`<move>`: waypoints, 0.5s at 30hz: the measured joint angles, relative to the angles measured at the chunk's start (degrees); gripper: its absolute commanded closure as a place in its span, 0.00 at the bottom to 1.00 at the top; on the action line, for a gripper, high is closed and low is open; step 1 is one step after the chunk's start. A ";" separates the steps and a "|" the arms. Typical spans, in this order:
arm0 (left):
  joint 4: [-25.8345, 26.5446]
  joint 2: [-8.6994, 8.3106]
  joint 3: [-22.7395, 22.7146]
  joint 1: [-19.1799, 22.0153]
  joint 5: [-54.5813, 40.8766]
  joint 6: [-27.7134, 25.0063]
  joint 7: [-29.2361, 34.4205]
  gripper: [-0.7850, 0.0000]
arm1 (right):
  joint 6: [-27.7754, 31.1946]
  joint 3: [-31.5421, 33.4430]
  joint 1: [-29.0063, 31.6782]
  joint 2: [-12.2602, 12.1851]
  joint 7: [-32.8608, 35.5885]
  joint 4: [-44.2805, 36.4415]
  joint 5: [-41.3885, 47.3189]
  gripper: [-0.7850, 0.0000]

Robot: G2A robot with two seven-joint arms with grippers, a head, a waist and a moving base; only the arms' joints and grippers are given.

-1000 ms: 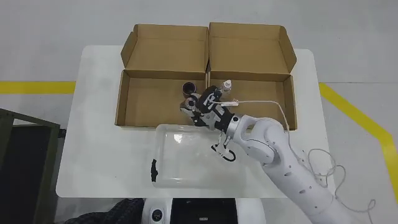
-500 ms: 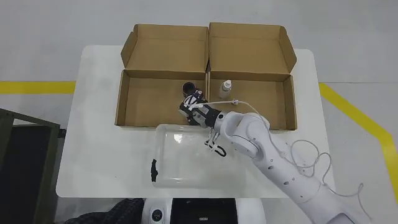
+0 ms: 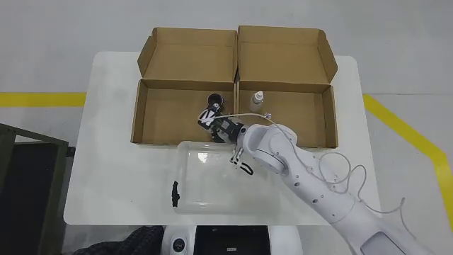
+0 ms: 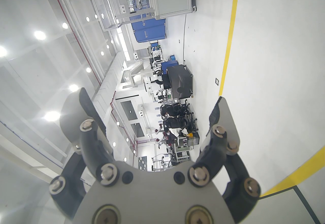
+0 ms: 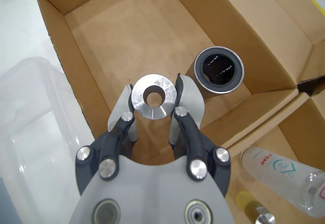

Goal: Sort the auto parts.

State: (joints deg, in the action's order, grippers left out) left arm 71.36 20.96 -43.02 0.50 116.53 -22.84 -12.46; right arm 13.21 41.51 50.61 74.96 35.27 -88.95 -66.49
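The right gripper (image 5: 154, 86) hung over the left of two open brown cardboard boxes (image 3: 166, 117), near the side wall it shared with the second cardboard box (image 3: 301, 117). Its fingers were closed partway on a short silver metal ring with a bevelled face and a round bore (image 5: 155, 109), one pad pressed on each side of the rim. From where I stood, I could not tell whether the ring touched the box floor.

Just beside it, apart from the fingers, a dark cylindrical sleeve with a bright metal rim (image 5: 218, 71) stood upright on the floor of the same box, close to the shared wall.

In the second box, a clear plastic bottle (image 5: 276, 179) stood near that same wall, with a small yellow-capped piece (image 5: 247, 202) next to it.

Both boxes sat along the far edge of the white table (image 3: 106, 156), lids folded back. A clear plastic tub (image 3: 202, 191) lay toward the edge nearest the robot, touching the boxes' front walls.

The left gripper (image 4: 152, 98) was raised toward the hall, its fingers spread wide with nothing between them.
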 measured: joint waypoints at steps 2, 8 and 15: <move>0.00 0.00 0.00 0.00 0.00 0.00 0.00 0.00 | -0.01 -0.28 -0.27 0.26 0.36 0.62 -0.24 1.00; 0.00 0.00 0.00 0.00 0.00 0.00 0.00 0.00 | -0.16 -0.72 -0.97 0.89 1.26 1.91 -1.21 0.98; 0.00 0.00 0.00 0.00 0.00 0.00 0.00 0.00 | 0.13 -0.93 -1.36 1.41 2.74 2.67 -2.47 0.90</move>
State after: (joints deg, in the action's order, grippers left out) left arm 71.36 20.96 -43.02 0.50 116.53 -22.84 -12.46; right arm 13.33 40.57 49.25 76.36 38.01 -86.29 -68.96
